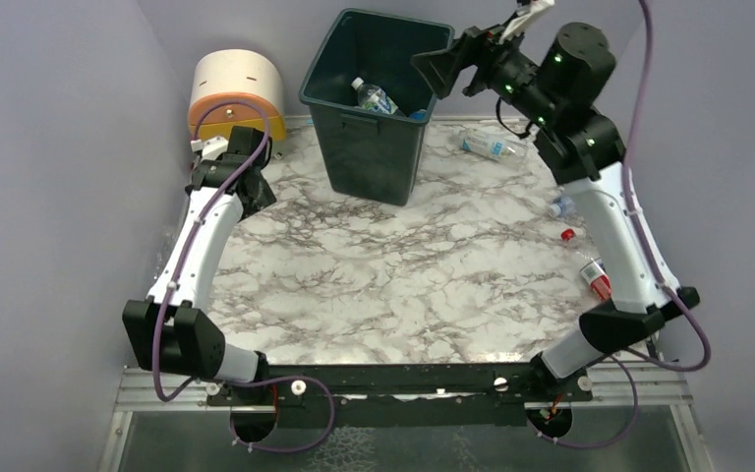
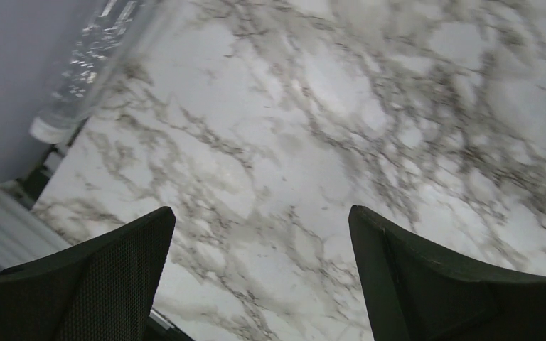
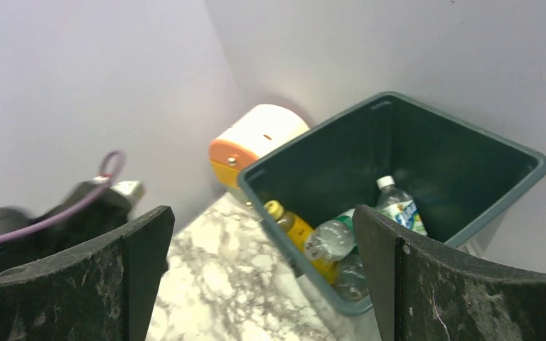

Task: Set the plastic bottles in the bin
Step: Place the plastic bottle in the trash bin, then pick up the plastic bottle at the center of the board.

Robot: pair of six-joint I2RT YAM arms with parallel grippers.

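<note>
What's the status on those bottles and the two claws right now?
Right claw open, empty, up by the bin. Left claw open over table. Bottles in bin; loose bottles lying at right. Nothing in the way.

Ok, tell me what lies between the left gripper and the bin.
Only bare marble tabletop separates the left gripper from the bin, as the top view shows.

Bottles [image 3: 330, 238] lie in the bin [image 3: 426, 153], drawer unit [image 3: 256, 135] leftward.
</note>
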